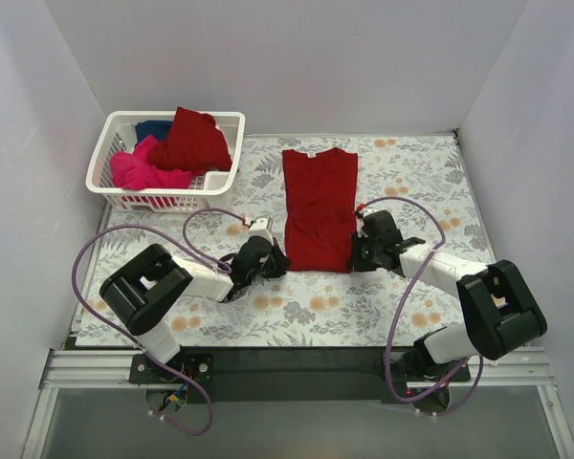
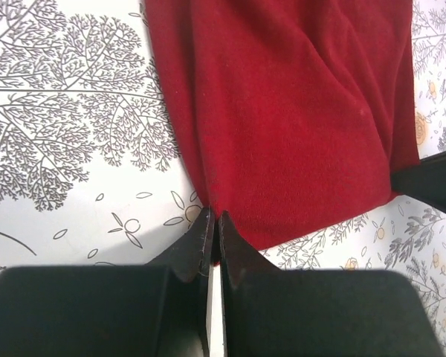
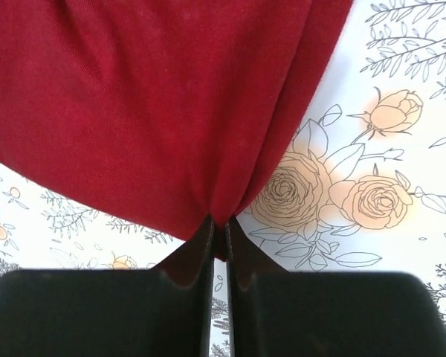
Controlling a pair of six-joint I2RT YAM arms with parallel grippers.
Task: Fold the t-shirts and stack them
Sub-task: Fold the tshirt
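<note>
A dark red t-shirt [image 1: 320, 206] lies flat on the floral cloth, folded into a long strip, collar toward the back. My left gripper [image 1: 275, 260] is shut on its near left hem corner [image 2: 230, 223]. My right gripper [image 1: 359, 253] is shut on its near right hem corner [image 3: 219, 212]. The cloth puckers where each pair of fingers pinches it. A second dark red t-shirt [image 1: 193, 140], a hot pink one [image 1: 145, 170] and a dark blue one [image 1: 154, 127] lie bunched in the basket.
The white lattice basket [image 1: 228, 177] stands at the back left. The floral tablecloth [image 1: 411, 191] covers the table between white walls. Purple cables [image 1: 203, 222] loop beside both arms. The right gripper's black finger [image 2: 431, 178] shows in the left wrist view.
</note>
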